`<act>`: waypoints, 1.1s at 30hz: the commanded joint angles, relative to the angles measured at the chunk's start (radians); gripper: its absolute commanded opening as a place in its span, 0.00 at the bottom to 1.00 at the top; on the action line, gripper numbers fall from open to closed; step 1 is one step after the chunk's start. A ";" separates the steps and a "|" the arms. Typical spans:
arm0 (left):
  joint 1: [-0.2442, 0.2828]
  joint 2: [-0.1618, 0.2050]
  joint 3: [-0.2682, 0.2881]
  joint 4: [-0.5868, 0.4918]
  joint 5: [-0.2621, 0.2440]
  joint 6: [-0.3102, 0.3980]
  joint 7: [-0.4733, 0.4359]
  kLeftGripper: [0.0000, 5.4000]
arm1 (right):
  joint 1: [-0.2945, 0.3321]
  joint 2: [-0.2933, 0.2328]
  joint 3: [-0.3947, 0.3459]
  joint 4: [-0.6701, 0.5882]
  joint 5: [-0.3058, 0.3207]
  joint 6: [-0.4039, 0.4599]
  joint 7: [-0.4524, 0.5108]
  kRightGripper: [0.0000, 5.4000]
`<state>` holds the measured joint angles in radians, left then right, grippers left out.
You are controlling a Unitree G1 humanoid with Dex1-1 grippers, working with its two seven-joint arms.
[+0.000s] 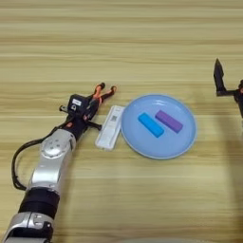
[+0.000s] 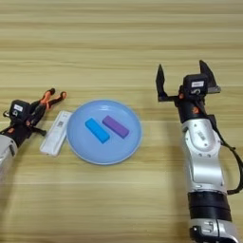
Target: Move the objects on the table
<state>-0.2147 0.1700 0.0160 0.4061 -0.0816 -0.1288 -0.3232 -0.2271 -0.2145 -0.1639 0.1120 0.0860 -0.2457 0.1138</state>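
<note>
The broad light wooden table (image 1: 118, 42) with lengthwise plank grain fills my view, and on it, near the middle, sits a round pale-blue plate (image 1: 159, 126). My right arm stands to the right of the plate, well apart from it, its right gripper (image 2: 182, 78) held above the wood with the two black fingers (image 2: 160, 83) spread wide and nothing between them. My left arm reaches in from the near left, and my left gripper (image 1: 104, 91) hovers just beside the far end of the long flat white rectangular bar (image 1: 110, 127), its black fingers closed on a pair of pliers with orange-and-black handles. The bar, with its small dark code mark, lies on the table just left of the plate's rim. On the plate lie a short bright-blue rectangular block (image 1: 151, 125) and, to its right, a short purple rectangular block (image 1: 169, 121), the two near each other but apart
</note>
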 commanded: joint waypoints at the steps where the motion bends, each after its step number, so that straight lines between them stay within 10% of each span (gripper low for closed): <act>1: 0.012 0.002 -0.007 -0.007 0.016 0.021 0.012 0.15 | -0.008 0.006 0.001 -0.017 0.011 0.006 0.004 1.00; 33: 0.011 0.024 -0.033 -0.057 0.017 -0.015 -0.033 0.70 | -0.013 0.010 0.007 -0.017 0.010 0.002 0.005 1.00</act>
<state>-0.2029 0.1783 -0.0067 0.3720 -0.0796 -0.1271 -0.3397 -0.2271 -0.2123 -0.1609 0.1120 0.0893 -0.2459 0.1166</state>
